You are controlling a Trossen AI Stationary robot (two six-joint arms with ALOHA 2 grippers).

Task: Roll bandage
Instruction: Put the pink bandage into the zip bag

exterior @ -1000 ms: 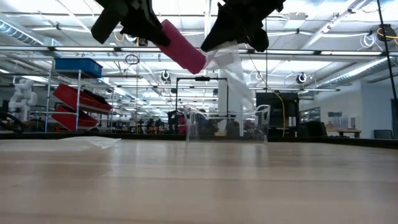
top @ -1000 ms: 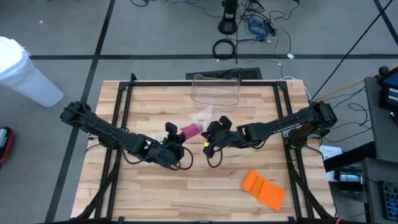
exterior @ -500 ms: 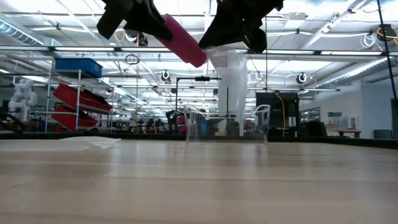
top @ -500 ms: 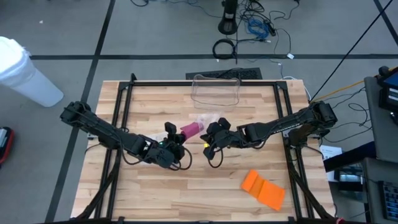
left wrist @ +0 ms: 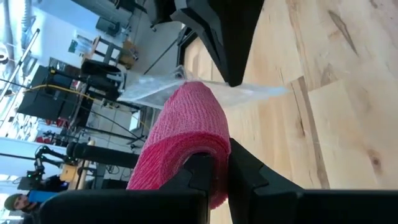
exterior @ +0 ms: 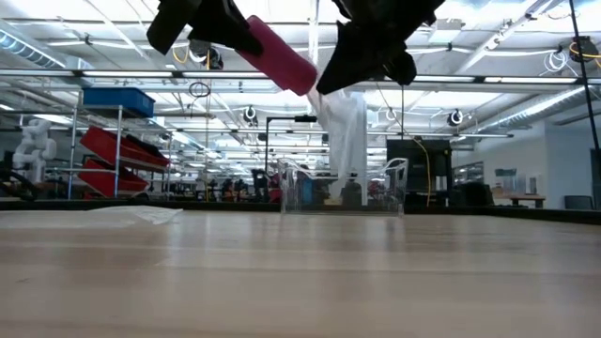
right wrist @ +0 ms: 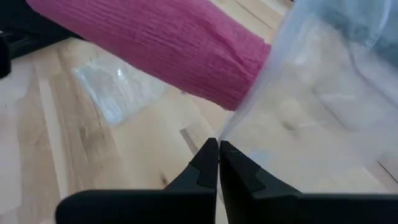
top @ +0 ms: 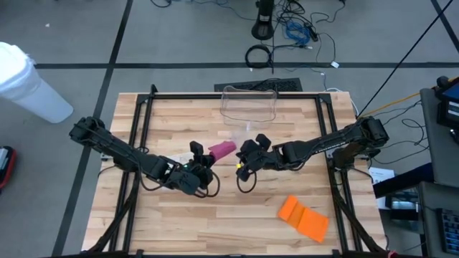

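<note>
1. The left gripper point(top: 203, 163) is positioned above the middle of the wooden table point(top: 179, 229), raised clear of the surface. Its fingers point(left wrist: 202, 171) are nearly closed and clamp one end of the pink bandage roll point(top: 221, 150).
2. The bandage roll extends from the left gripper toward the right and slightly toward the far side. In the low view the roll point(exterior: 279, 56) hangs tilted in the air, well above the table top.
3. The right gripper point(top: 246, 159) sits just right of the roll, also raised off the table. Its fingers point(right wrist: 208, 165) are fully closed and pinch the edge of a clear plastic wrapper point(right wrist: 317, 118).
4. The wrapper touches the free end of the roll. In the low view the wrapper point(exterior: 346, 127) hangs down from the right gripper as a pale, translucent strip that does not reach the table.
5. A clear plastic bin point(top: 249, 104) stands at the far edge of the table, beyond both grippers.
6. An orange folded item point(top: 303, 217) lies flat on the near right part of the table, well apart from both arms.
7. A second clear wrapper point(right wrist: 118, 93) lies flat on the table, seen below the roll in the right wrist view.
</note>
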